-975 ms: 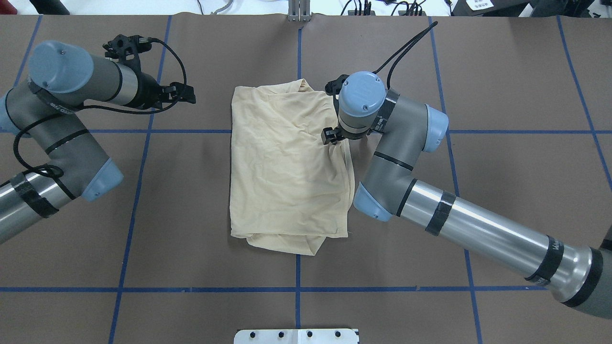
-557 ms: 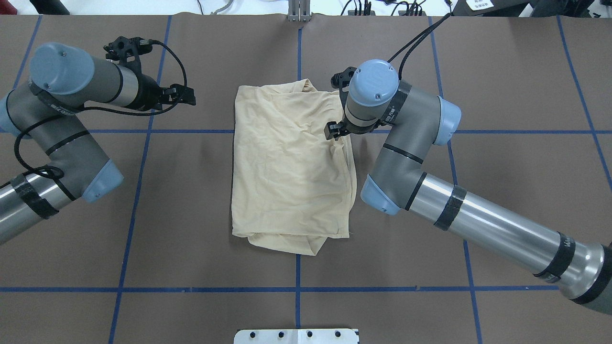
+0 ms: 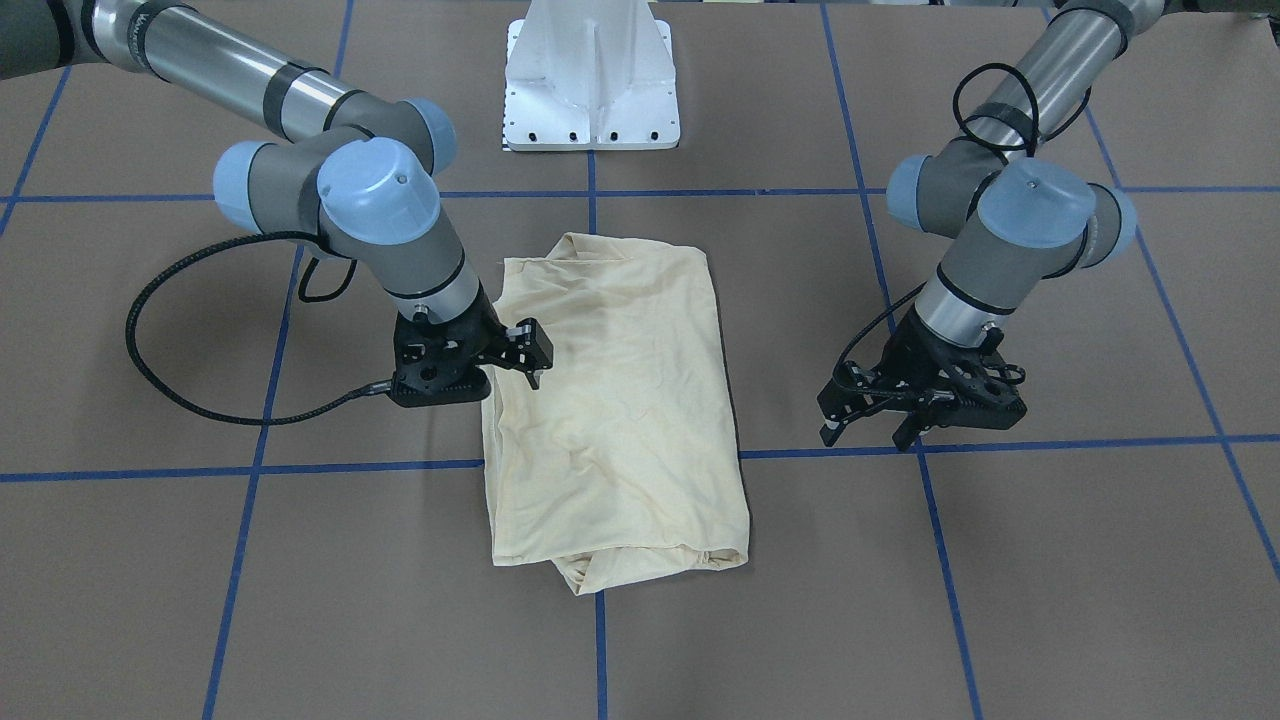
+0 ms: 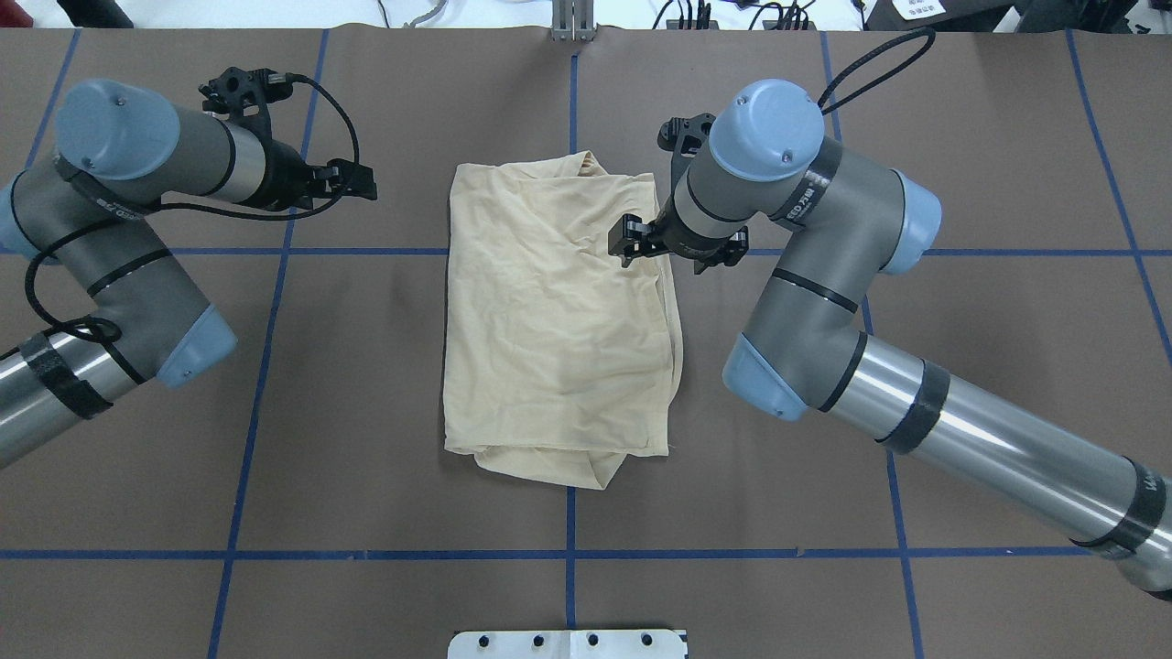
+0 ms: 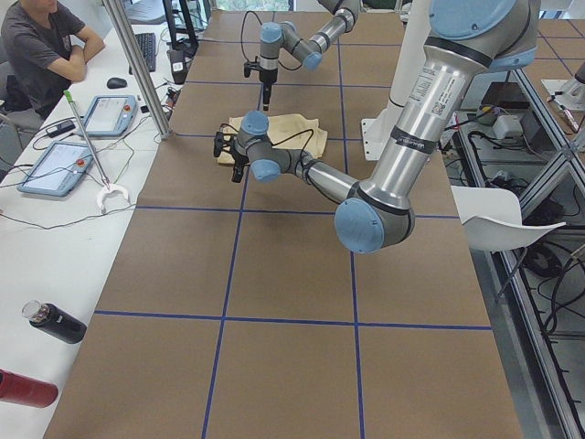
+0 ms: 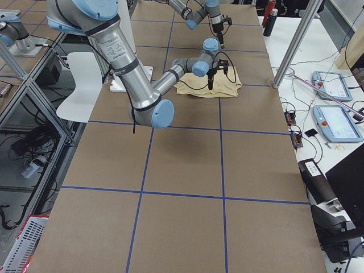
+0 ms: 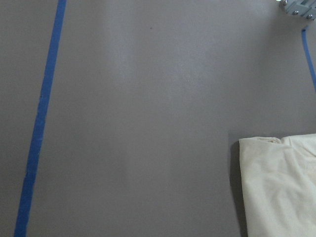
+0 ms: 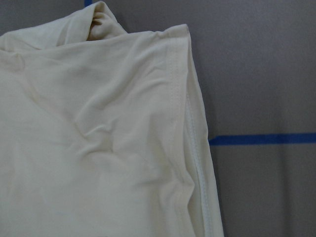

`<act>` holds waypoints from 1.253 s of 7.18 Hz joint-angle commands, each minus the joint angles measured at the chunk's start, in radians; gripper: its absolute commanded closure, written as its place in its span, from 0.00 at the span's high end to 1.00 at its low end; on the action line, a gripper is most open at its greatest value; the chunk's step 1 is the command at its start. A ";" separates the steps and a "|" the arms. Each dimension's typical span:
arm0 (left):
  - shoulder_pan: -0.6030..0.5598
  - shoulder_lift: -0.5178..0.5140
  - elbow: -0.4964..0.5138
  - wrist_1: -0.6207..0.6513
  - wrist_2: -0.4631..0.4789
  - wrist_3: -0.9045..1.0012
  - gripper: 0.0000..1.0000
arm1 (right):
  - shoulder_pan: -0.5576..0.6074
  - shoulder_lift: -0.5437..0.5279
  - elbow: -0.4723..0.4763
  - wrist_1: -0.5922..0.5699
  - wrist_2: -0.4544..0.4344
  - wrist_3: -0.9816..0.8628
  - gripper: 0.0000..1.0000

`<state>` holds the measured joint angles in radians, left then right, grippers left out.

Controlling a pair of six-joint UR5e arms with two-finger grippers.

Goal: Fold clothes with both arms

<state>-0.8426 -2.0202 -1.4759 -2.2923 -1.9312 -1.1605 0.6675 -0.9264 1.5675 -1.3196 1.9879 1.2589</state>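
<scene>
1. Right end effector [image 3: 528, 358]: poised over the T-shirt's [image 4: 549, 311] robot-right edge, toward the end farthest from the robot; its jaws are parted
2. Left end effector [image 3: 868, 430]: fingers spread, holding nothing, well apart from the T-shirt on its robot-left side
3. T-shirt: pale cream-yellow, folded into a rough rectangle, lying flat on the brown bench [image 4: 366, 458]; a bunched fold protrudes at the end nearest the robot
4. Blue tape lines [image 4: 275, 251]: run beneath the T-shirt
</scene>
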 commanded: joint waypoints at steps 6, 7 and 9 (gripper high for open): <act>0.000 0.011 -0.020 -0.001 0.000 -0.010 1.00 | -0.305 -0.094 0.186 -0.126 -0.276 0.626 0.96; 0.000 0.011 -0.023 -0.001 0.000 -0.011 1.00 | -0.313 -0.132 0.224 -0.127 -0.273 0.626 0.96; 0.002 0.011 -0.034 0.000 0.000 -0.013 1.00 | -0.327 -0.175 0.263 -0.127 -0.261 0.623 0.88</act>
<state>-0.8412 -2.0096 -1.5040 -2.2923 -1.9313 -1.1727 0.3498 -1.0803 1.8112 -1.4434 1.7196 1.8828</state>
